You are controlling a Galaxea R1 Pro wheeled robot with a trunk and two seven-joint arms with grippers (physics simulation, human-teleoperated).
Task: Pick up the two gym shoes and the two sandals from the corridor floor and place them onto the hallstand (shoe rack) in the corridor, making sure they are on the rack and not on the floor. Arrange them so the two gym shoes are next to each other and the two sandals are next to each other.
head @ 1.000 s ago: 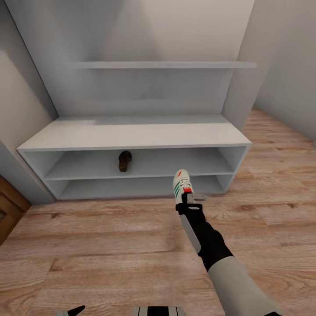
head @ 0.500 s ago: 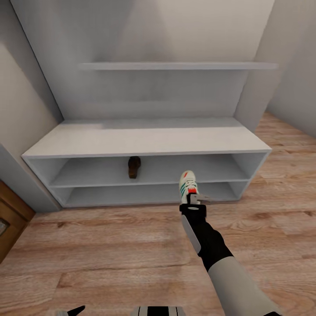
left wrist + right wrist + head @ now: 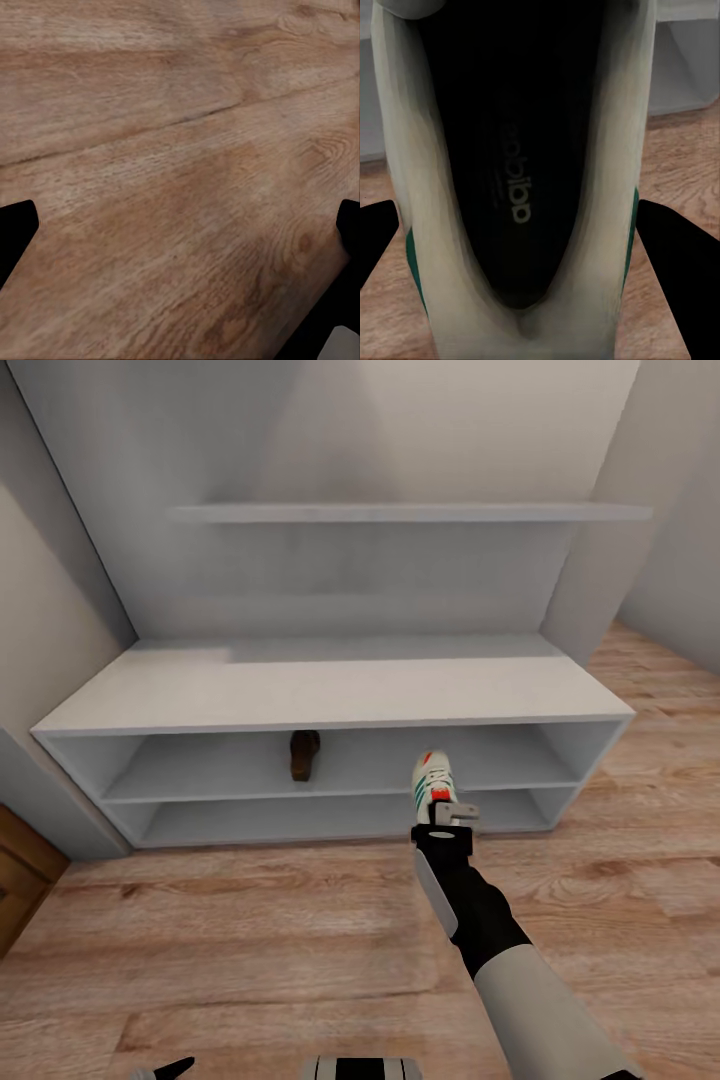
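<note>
**Corridor, shoe rack: one gym shoe in hand, one sandal shelved**

- Hallstand (image 3: 330, 695): pale grey low unit against the wall, flat top, two open shelves beneath, one wall shelf (image 3: 400, 512) above it.
- Sandal (image 3: 304, 753): dark reddish-brown, lying on the upper open shelf, left of centre, set well back; its orientation is hard to make out at this size.
- Gym shoe (image 3: 434, 785): white with green side stripes and a red patch, held off the floor in front of the rack's open shelves, toe pointing toward the rack. In the right wrist view the gym shoe (image 3: 517, 180) shows its dark insole with printed lettering.
- Right hand (image 3: 446, 822): closed on the rear of the gym shoe, arm stretched forward from the lower right; black fingers (image 3: 679, 262) flank the shoe on both sides.
- Left hand (image 3: 180, 247): hanging over bare planks, fingers spread wide with nothing between them.
- Corridor floor (image 3: 250, 920): light brown wood-grain planks, running up to the base of the rack.
</note>
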